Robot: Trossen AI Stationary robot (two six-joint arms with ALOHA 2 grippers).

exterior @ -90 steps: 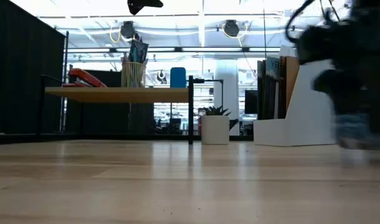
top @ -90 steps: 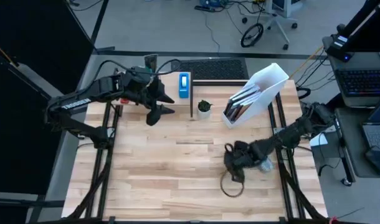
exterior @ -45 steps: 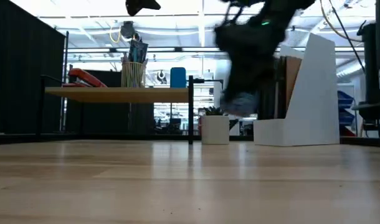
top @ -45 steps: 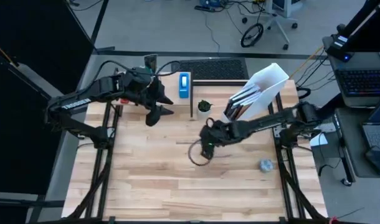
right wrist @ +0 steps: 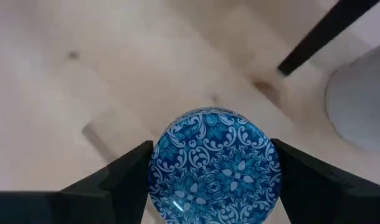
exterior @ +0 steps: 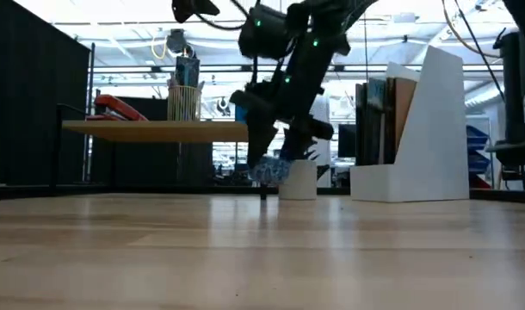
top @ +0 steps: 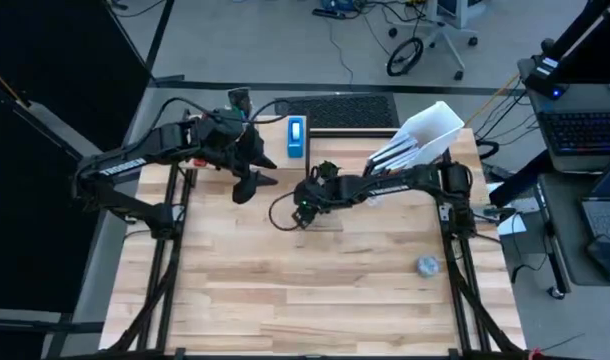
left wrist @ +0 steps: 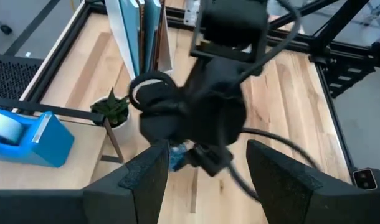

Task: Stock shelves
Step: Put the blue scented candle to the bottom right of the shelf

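Light-wood planking formed the surface (top: 315, 280), with an office floor and cables beyond it. At the left the plank shelf (exterior: 155, 130) carried a red stapler (exterior: 116, 108), a pencil cup (exterior: 184, 102) and a blue tape dispenser (top: 296, 137); the left hand (top: 249, 178) hovered above it, fingers spread wide and empty. Just past the shelf's black leg (exterior: 263, 155) stood a small potted plant (left wrist: 114, 112), then the white file holder (top: 417, 150) with folders inside. The right hand (top: 303, 210) gripped a blue patterned disc (right wrist: 215, 165) low over the surface beside that leg. A few seconds earlier it had been nearer the right edge, where another blue patterned disc (top: 426, 266) lay.
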